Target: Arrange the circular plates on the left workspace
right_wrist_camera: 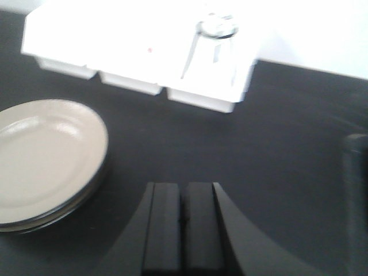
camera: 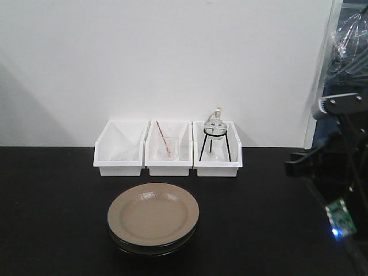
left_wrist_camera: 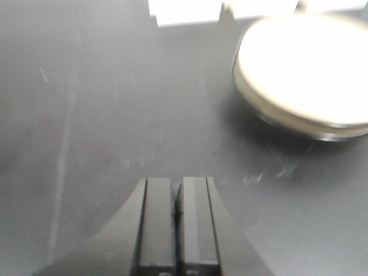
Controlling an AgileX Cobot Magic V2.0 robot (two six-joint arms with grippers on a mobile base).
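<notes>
Two circular plates (camera: 153, 217) sat stacked mid-bench, near the front edge, before three white bins (camera: 168, 148). Left gripper (left_wrist_camera: 177, 221) and right gripper (right_wrist_camera: 183, 227) both had fingers pressed together, holding nothing. Risk: lifting the top plate might drag the lower one, glossy rims slipping. No legible writing.

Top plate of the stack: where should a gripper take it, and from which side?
Probably at the wide rim of the top plate, one finger over the rim, one slipped under its lip. It lies flat on the second plate, so only the edge offers a hold. Either side is open; bins crowd the back.
</notes>
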